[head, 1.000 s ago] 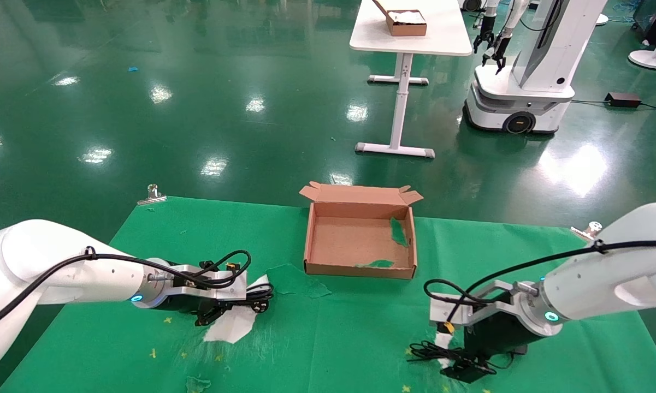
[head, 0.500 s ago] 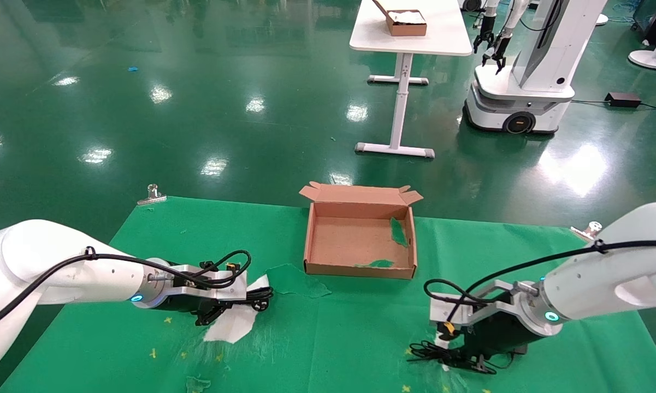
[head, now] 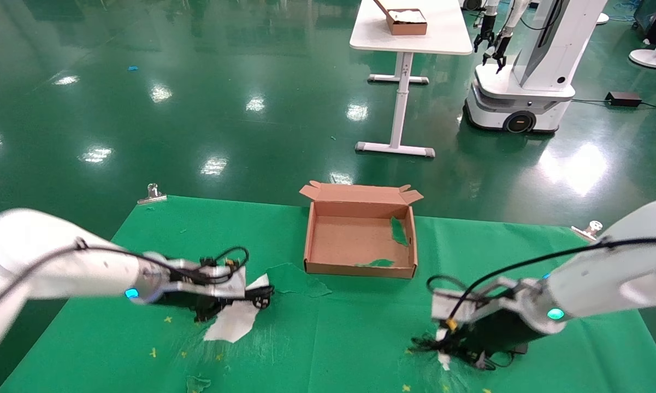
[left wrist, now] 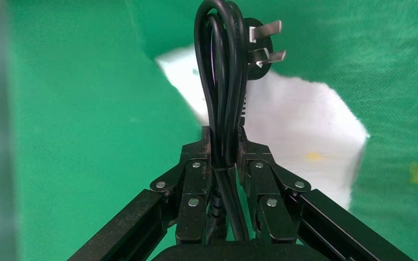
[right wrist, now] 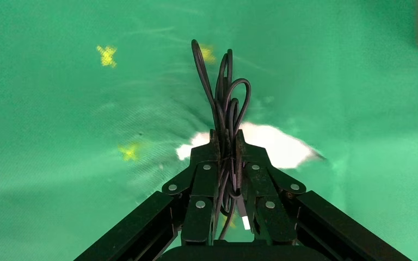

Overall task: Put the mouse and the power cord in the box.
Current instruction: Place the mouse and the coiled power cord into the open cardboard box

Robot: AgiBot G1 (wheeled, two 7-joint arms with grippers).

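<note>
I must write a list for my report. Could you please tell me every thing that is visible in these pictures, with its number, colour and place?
power cord: 1, black, coiled, clamped in the left gripper, over a white patch where the cloth is torn.
mouse cable: 1 bundle, thin, black, clamped in the right gripper; the mouse body itself is not clearly visible.
box: 1, brown cardboard, open, at the middle of the table, holding only green scraps.
green cloth: 1, covering the table, torn in places.
metal clips: 2, silver, at the cloth's far corners.
white table: 1, far behind, carrying another brown box.
other robot: 1, white, beside that table.
left gripper: black, low near the table's left side.
right gripper: black, low near the table's right front.
</note>
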